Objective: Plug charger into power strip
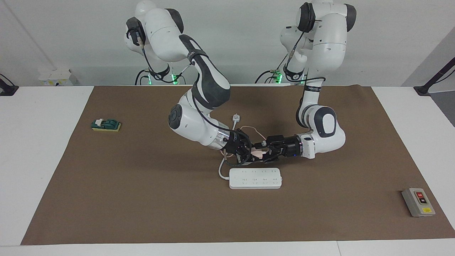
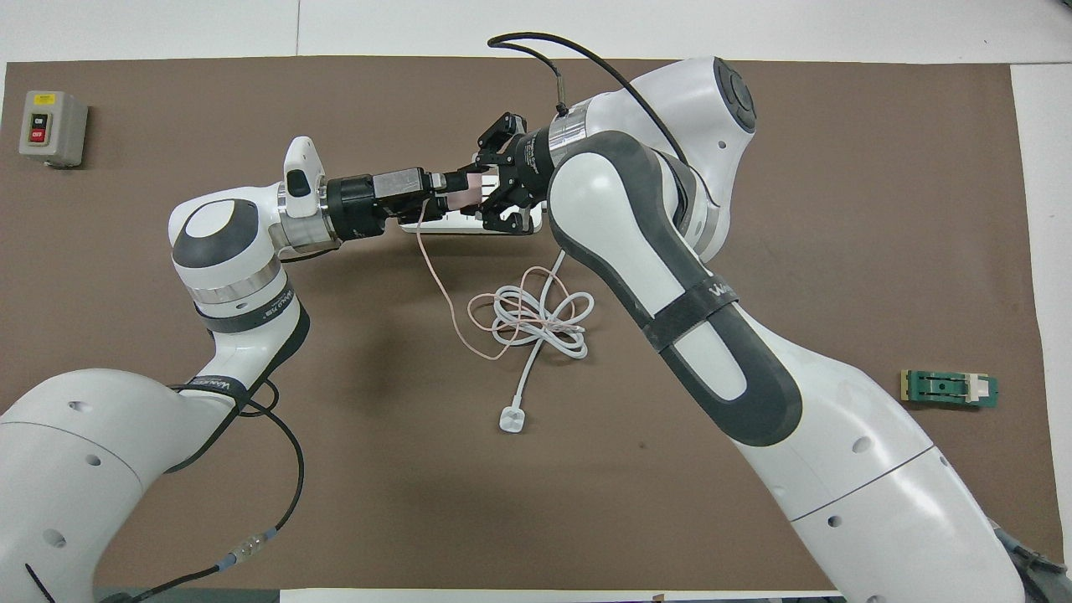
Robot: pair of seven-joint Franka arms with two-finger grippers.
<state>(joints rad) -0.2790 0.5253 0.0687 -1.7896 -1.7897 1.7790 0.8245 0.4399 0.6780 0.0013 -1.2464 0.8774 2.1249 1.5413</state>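
Both arms are low over the middle of the brown mat point(image 1: 142, 199), pincers meeting tip to tip above the tabletop point(image 1: 35, 142). The right pincer point(image 1: 247, 153) is clamped shut on the charger point(image 1: 256, 153), a small pale-pink cube held in the air. The left pincer point(image 1: 266, 153) comes in level from the other end, its fingers spread wide at the charger's other face; contact cannot be made out. In the overhead view the charger point(image 2: 471, 186) sits between the two pincers, over the power strip point(image 2: 435, 221).

The power strip point(image 1: 255, 178) lies flat on the mat, sockets up. The charger's thin pink cable point(image 2: 448, 293) hangs down and loops onto the strip's coiled white cord point(image 2: 544, 322), nearer the robots.

A grey switch box point(image 1: 418, 202) sits toward the left arm's end, a green block point(image 1: 106, 124) toward the right arm's.
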